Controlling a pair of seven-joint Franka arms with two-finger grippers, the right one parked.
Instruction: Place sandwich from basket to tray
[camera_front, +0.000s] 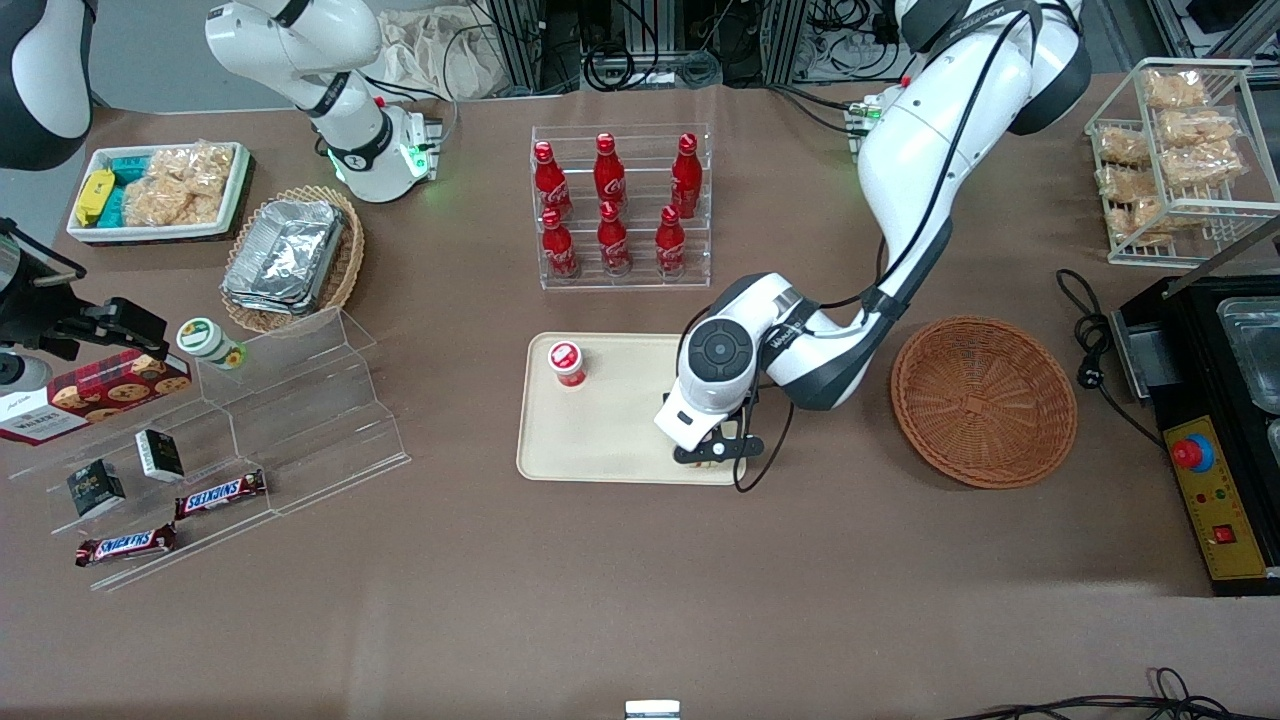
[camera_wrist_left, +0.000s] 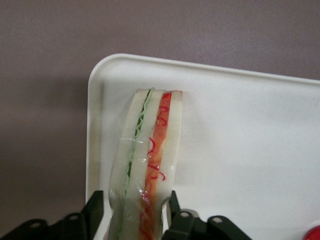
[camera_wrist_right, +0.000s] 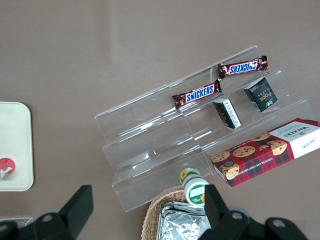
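Observation:
The sandwich, a pale wedge with green and red-orange filling, stands on its edge on the beige tray close to a rounded corner. My left gripper straddles it. One finger touches the bread and a thin gap shows beside the other, so the gripper is open. In the front view the gripper is low over the tray, at the corner nearest the front camera and the round reddish-brown basket. The arm hides almost all of the sandwich there. Nothing lies in the basket.
A small red-capped cup stands on the tray, farther from the front camera than the gripper. A clear rack of red bottles stands farther back. Tiered acrylic shelves with snacks lie toward the parked arm's end. A black appliance sits beside the basket.

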